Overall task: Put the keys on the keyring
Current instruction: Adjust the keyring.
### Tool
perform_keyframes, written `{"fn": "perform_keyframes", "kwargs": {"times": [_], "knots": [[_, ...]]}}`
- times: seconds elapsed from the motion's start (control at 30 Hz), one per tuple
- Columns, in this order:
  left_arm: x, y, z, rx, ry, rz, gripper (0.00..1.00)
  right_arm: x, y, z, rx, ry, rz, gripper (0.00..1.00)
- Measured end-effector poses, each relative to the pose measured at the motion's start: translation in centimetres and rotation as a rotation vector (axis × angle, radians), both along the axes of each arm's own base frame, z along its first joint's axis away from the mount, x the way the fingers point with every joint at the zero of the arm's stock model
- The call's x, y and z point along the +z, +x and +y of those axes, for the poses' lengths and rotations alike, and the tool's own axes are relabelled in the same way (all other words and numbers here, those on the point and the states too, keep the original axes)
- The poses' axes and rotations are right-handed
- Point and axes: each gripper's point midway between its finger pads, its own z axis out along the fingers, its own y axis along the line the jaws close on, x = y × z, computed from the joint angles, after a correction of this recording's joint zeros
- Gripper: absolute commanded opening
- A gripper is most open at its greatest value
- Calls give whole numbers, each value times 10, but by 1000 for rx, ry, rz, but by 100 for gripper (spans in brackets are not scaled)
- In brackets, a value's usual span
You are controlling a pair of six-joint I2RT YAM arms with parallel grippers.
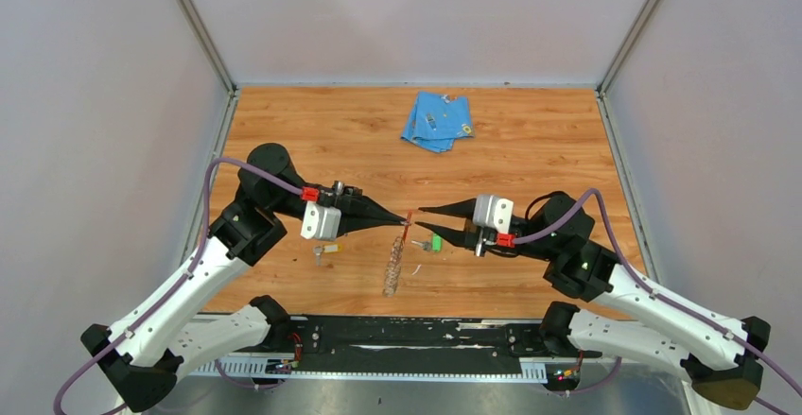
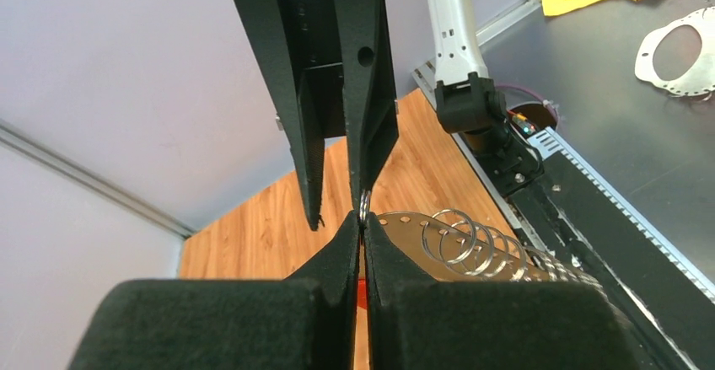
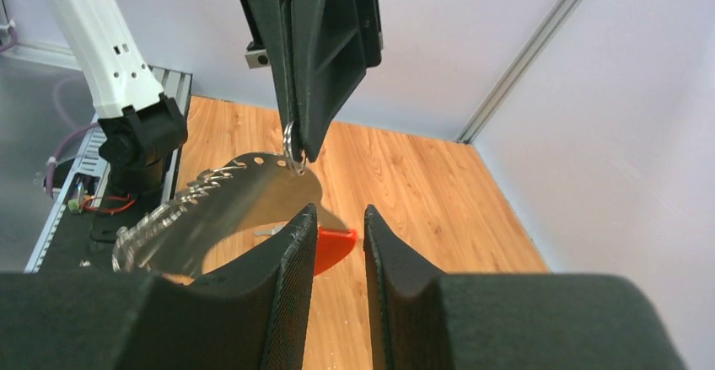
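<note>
Keyring hangs mid-desk toward the near edge, pinched by the closed left gripper; right gripper gapes empty. Unthreaded, green key and yellow key lie beneath.

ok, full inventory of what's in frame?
keyring: 1, silvery with some red, centre, near side
green key: 1, silver with a green head, lying just right of the keyring
yellow key: 1, silver with a yellow head, lying left of the keyring
cloth: 1, blue, folded, far middle
table: 1, brown wood, under all of it
left pincer: 1, black, shut on the keyring's far end
right pincer: 1, black, open and empty, facing the left pincer
</note>
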Motion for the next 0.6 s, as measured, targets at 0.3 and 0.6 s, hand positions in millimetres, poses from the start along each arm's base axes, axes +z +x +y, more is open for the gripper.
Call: {"fn": "perform_keyframes", "kwargs": {"times": [0.3, 0.6], "knots": [[-2, -1, -1, -8, 8, 25, 0, 12, -10, 1, 50, 51, -1, 35], [-2, 0, -1, -9, 14, 44, 0, 2, -18, 6, 108, 15, 12, 36]]}}
